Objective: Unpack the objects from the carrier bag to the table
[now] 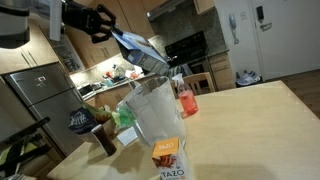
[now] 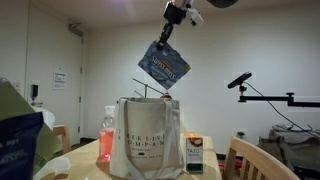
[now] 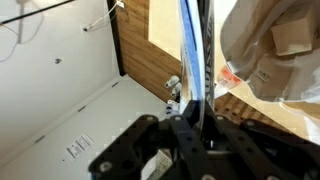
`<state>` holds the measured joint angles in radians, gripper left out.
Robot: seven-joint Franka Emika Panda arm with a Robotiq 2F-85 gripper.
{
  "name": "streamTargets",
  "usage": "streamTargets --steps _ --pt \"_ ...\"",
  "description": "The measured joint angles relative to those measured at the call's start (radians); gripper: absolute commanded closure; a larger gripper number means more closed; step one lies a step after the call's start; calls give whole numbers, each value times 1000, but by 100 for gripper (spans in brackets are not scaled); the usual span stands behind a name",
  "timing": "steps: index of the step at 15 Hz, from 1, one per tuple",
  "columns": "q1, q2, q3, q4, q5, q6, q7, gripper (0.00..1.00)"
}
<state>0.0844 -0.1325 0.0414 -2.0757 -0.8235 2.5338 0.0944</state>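
Gripping the tall flat blue-and-white package (image 2: 163, 63) by its top edge, gripper (image 2: 168, 28) clenched tight, held high over the carrier bag (image 2: 148, 140). Hanging tilted, long axis slanting down from the jaws, lower corner seemingly clear of the bag's mouth. Table (image 1: 260, 110) off to the side, well below.

End effector (image 2: 166, 37) aloft, jaws tight.

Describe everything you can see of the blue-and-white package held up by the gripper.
The blue-and-white package is flat and thin, dark blue with white print too small to read, seemingly a cardboard box. The gripper, shut on its upper corner, holds it tilted in the air above the carrier bag, apparently touching nothing else. In the wrist view it shows edge-on as a narrow blue strip.
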Motion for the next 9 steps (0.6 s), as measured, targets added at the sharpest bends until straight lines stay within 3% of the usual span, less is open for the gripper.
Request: streamTargets --steps 4,8,9 --pt "-78 -14 -24 -79 -29 14 98 98" --pt "-136 38 -74 -152 -27 103 153 98" --pt "-146 64 -86 -161 -26 125 169 93"
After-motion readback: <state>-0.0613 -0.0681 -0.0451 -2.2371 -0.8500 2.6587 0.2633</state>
